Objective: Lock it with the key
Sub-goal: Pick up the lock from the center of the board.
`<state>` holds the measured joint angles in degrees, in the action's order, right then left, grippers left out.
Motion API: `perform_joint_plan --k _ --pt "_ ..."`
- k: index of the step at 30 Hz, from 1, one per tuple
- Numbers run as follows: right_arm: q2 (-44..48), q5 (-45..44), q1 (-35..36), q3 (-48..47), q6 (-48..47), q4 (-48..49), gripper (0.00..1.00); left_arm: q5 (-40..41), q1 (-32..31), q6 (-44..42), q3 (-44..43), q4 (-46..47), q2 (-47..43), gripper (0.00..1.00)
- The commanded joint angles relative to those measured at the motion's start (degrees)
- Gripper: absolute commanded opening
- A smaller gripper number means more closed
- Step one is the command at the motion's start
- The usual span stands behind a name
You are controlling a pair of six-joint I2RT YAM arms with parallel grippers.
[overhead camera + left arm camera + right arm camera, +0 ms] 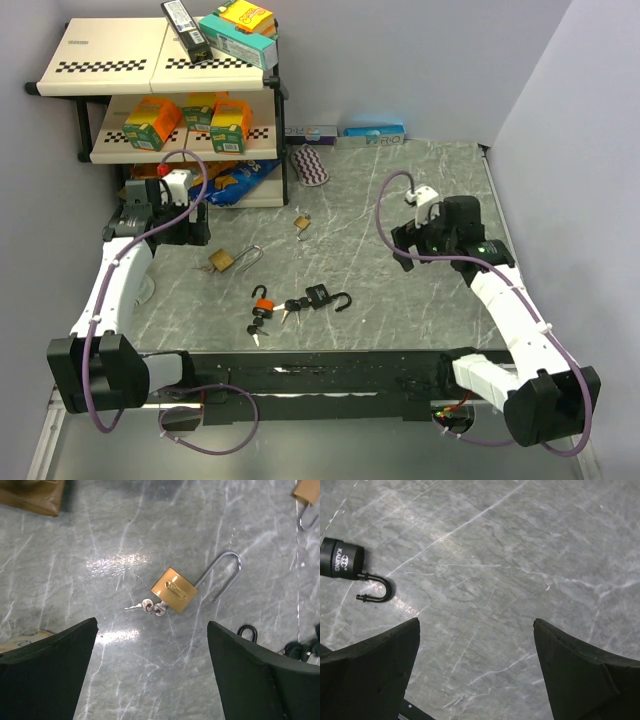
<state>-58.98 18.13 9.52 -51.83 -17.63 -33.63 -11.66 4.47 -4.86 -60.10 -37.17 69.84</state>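
A brass padlock [174, 590] lies flat on the grey marble table with its steel shackle [225, 572] swung open. A small silver key [145, 606] on a ring rests against its base; whether it sits in the keyhole I cannot tell. From above, this padlock [222, 261] is just right of my left gripper [190, 233]. In the left wrist view, my left gripper [152, 625] hangs open above bare table, short of the lock. My right gripper [476, 622] is open too, over bare table at the right [403, 255], holding nothing.
A black padlock [340, 562] with an open shackle, an orange padlock [262, 300] and loose keys [290, 308] lie near the front middle. A smaller brass padlock [301, 223] sits farther back. A shelf [160, 70] with boxes stands at the back left.
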Motion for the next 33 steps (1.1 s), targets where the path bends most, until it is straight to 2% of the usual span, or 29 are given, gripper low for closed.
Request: perform_joint_plan --k 1,5,7,11,14,18,20,25,33 --pt "-1.8 -1.0 4.4 -5.1 -5.7 0.7 1.0 5.1 0.0 6.8 -1.4 2.9 -1.6 0.96" --pt "-6.9 1.2 7.9 -10.1 -8.5 -2.8 1.0 6.2 0.0 9.0 -2.3 1.3 -1.1 0.96" --pt "-8.3 1.6 10.0 -11.1 -9.9 -3.0 1.0 2.6 0.0 8.9 -1.3 1.3 -1.5 0.96" --pt "-11.8 -2.0 19.9 -11.7 -13.0 -0.7 1.0 -0.3 0.0 12.3 0.9 4.0 -3.9 0.96" --pt "-14.8 -2.3 24.7 -12.6 -15.9 0.4 1.0 -2.0 0.0 15.0 1.7 6.4 -6.6 0.96" --pt "-21.9 2.8 31.3 -17.6 -20.8 -5.0 1.0 -10.6 0.0 10.6 2.4 6.3 -7.7 0.96" --pt "-26.3 4.4 32.6 -20.7 -23.3 -7.9 1.0 -14.2 0.0 8.3 2.4 4.7 -7.4 0.96" --pt "-31.8 7.6 35.5 -23.7 -28.4 -9.7 1.0 -15.4 0.0 3.7 2.3 2.8 -8.2 0.96" --pt "-37.6 8.9 37.5 -27.0 -35.3 -14.6 1.0 -18.5 0.0 2.8 1.7 2.5 -8.3 0.96"
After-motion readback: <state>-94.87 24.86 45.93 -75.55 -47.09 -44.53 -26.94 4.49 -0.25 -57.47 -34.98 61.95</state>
